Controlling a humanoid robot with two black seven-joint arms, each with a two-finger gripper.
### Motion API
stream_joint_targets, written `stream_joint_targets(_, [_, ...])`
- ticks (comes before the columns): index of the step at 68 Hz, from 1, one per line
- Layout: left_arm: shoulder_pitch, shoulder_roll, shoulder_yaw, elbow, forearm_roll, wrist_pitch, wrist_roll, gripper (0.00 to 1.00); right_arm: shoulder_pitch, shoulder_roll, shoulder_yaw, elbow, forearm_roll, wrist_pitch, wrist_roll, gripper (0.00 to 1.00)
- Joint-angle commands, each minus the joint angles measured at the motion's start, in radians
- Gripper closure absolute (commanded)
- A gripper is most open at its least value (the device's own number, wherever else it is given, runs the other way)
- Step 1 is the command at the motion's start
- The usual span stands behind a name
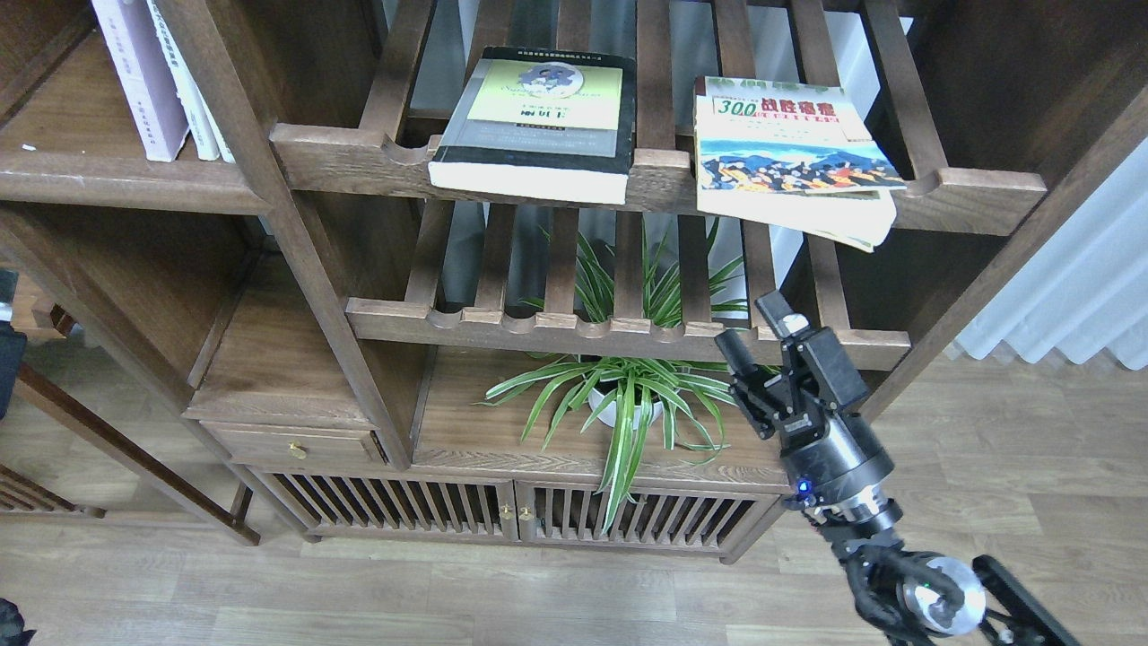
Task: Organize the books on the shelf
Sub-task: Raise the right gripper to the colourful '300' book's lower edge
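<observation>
Right gripper [758, 325] raised in front of the lower slatted rack [628, 336], jaws spread apart, holding nothing. Thick yellow-green book [538, 121] and "300" book [789, 152] lying flat on upper slatted rack [664, 170]; lavender-white book [134, 76] upright on solid shelf [117, 175].

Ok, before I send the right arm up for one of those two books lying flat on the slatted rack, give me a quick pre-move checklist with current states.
1. Right pincer open and empty: ok, its fingers stand apart with nothing between them.
2. "300" book reachable: ok, its front edge overhangs the slatted rack, directly above the pincer.
3. Yellow-green book stable: ok, lying flat, slightly over the rail.
4. Path upward: not ok, the lower slatted rail sits close beside the pincer.
5. Spider plant clear of the arm: ok, leaves lie to its left.
6. Left pincer ready: cannot tell, only partly in view.
</observation>
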Motion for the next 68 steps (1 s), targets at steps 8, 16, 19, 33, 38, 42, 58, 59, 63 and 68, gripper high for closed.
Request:
stream_joint_targets(8, [-0.002,0.002,-0.002,0.0,0.0,0.0,0.0,0.01,0.005,-0.011,0.001,0.037,-0.064,0.0,-0.002,0.0])
stream_joint_targets(16, [-0.002,0.002,-0.006,0.002,0.001,0.0,0.0,0.01,0.014,-0.012,0.001,0.048,-0.066,0.0,0.0,0.01])
stream_joint_targets(19, [-0.002,0.002,-0.006,0.005,0.001,0.0,0.0,0.01,0.016,-0.011,0.001,0.052,-0.066,0.0,-0.002,0.01])
stream_joint_targets(33, [-0.005,0.002,-0.003,0.014,0.001,0.0,0.002,0.01,0.095,-0.011,0.027,0.06,-0.067,0.0,0.0,0.01])
stream_joint_targets(38, [-0.005,0.003,-0.003,0.014,0.001,0.0,0.003,0.01,0.123,-0.009,0.038,0.06,-0.067,0.0,0.0,0.01])
stream_joint_targets(42, [-0.006,0.002,-0.003,0.014,0.0,0.0,0.003,0.01,0.14,-0.011,0.039,0.06,-0.067,0.0,0.0,0.01])
stream_joint_targets(58, [-0.008,0.0,0.0,0.014,0.0,0.0,0.003,0.01,0.175,0.0,0.036,0.055,-0.067,0.0,-0.002,0.0])
stream_joint_targets(59, [-0.008,0.0,0.0,0.014,0.0,0.0,0.003,0.01,0.175,0.0,0.036,0.055,-0.067,0.0,-0.002,0.0])
stream_joint_targets(63, [-0.008,0.0,0.0,0.014,0.0,0.0,0.003,0.01,0.178,-0.001,0.036,0.052,-0.067,0.0,-0.002,0.0])
stream_joint_targets(68, [-0.008,0.0,0.0,0.014,0.0,0.0,0.003,0.01,0.183,-0.003,0.036,0.045,-0.069,0.0,-0.003,0.0])
